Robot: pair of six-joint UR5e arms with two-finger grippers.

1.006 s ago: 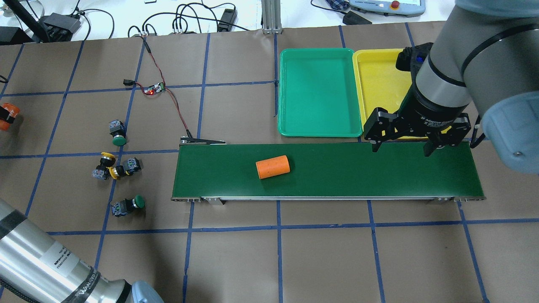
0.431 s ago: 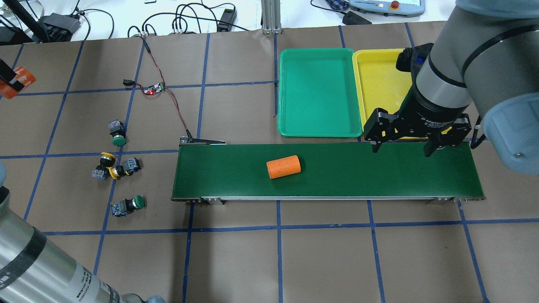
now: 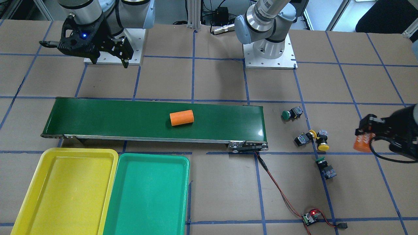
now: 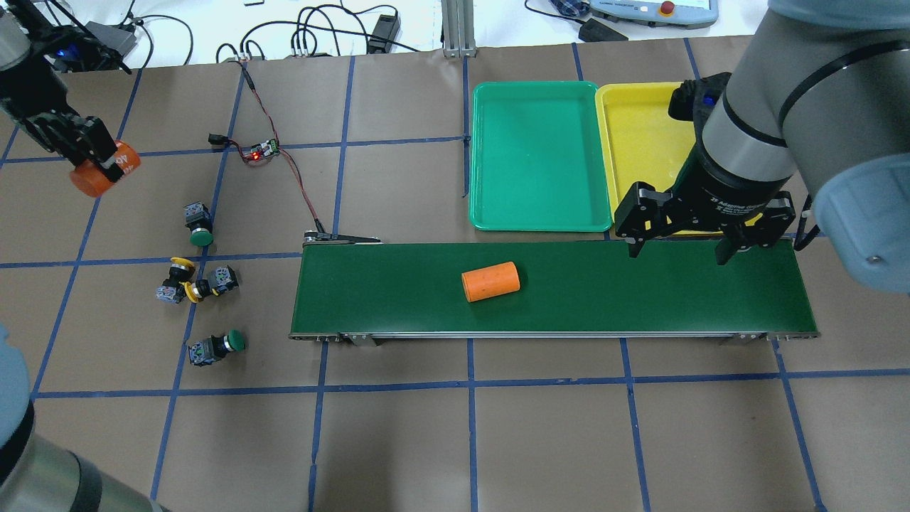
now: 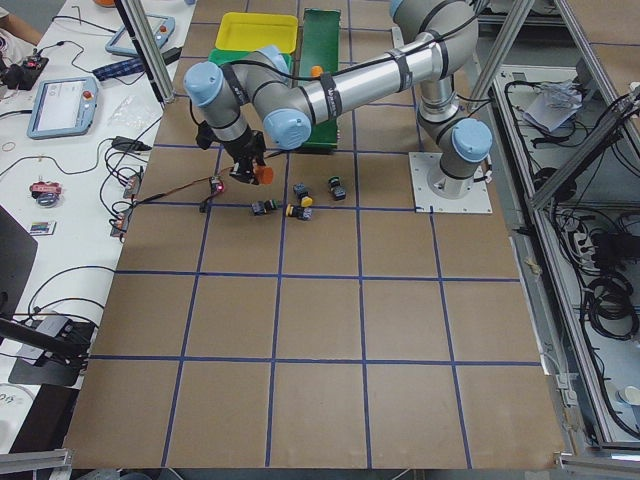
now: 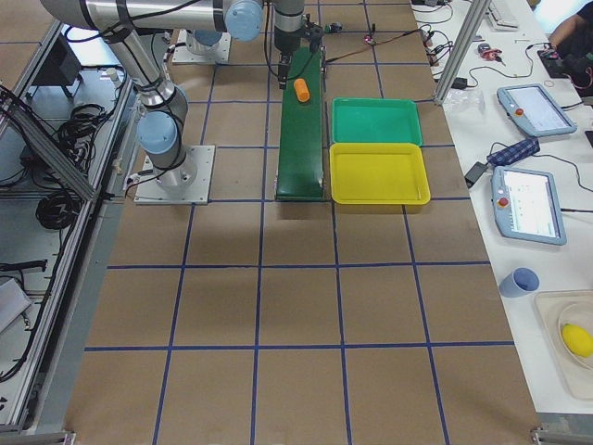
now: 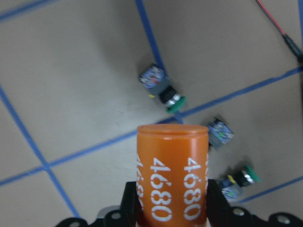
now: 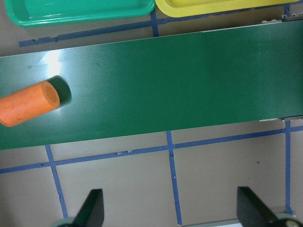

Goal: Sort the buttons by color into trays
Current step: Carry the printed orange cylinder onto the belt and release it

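Observation:
Four buttons lie on the paper left of the belt: a green one (image 4: pixel 199 226), two yellow ones touching (image 4: pixel 175 277) (image 4: pixel 210 284), and a green one (image 4: pixel 217 346). The green tray (image 4: pixel 538 156) and yellow tray (image 4: pixel 636 135) stand side by side behind the belt's right half, with nothing in them. My left gripper (image 4: pixel 105 162) is shut on an orange cylinder (image 4: pixel 89 181) above the table, behind and left of the buttons. The left wrist view shows that cylinder (image 7: pixel 173 179) over the buttons (image 7: pixel 163 90). My right gripper (image 4: pixel 682 249) is open and holds nothing above the belt's right end.
A long dark-green conveyor belt (image 4: pixel 640 299) crosses the middle. A second orange cylinder (image 4: pixel 490 281) lies on its side on the belt. A small circuit board with a red light (image 4: pixel 261 149) and red wires run to the belt's left end.
My left gripper has carried its orange cylinder from the left edge up and to the right. The cylinder on the belt has moved right. The right gripper has not moved.

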